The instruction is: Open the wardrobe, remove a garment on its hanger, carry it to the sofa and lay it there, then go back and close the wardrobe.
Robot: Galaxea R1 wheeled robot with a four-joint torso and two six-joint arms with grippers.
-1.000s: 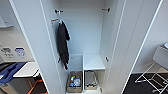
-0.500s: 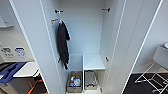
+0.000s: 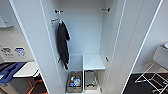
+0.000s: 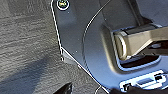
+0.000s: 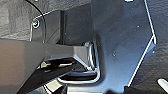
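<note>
White wardrobe [image 3: 82, 37] stands open dead ahead, doors swung wide; a dark garment [image 3: 62, 43] hangs on its rail at ten o'clock. No maroon jacket shows inside. Judging from that, closing comes next: square up and push each door evenly. Below, at six o'clock, a wicker basket [image 3: 74, 85] holds bottles. Both claws are apart.

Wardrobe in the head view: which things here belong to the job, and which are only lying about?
Belong to the job:
wardrobe, both doors open

Only lying about:
blue sofa, at the left edge
dark garment hanging inside on the left
wicker basket on the wardrobe floor
wire basket beside it
white chair
</note>
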